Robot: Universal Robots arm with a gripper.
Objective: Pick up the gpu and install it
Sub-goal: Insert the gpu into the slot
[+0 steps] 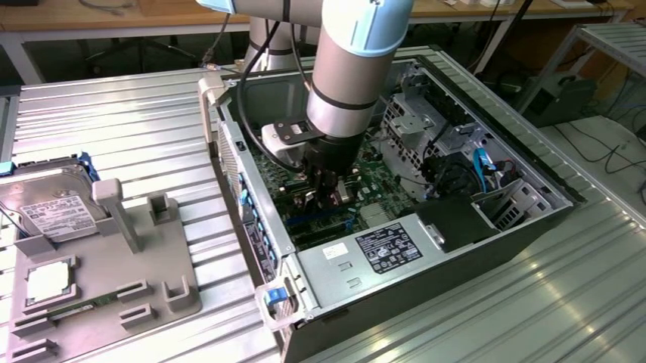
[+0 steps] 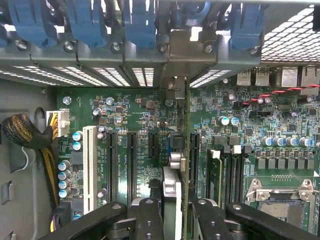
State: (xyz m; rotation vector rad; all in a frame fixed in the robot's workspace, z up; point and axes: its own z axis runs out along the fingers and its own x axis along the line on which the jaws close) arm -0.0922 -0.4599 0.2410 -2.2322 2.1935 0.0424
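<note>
Black gripper (image 2: 172, 215) fingers are seen clamped on the gpu (image 2: 176, 165), held edge-on at lower centre of the wrist view, over the motherboard (image 2: 130, 115) slots. Beyond, its silver bracket meets the rear slot frame (image 2: 150, 55). Insertion appears under way; straight seating pressure along the slot is judged necessary.

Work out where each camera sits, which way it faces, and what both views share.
Exterior view: off the arm, high, looking down into the open black computer case; the grey arm shows.
Wrist view: on the wrist, facing the green motherboard; the black hand grips the edge-on green gpu card.
Shared: motherboard, hand, card.
</note>
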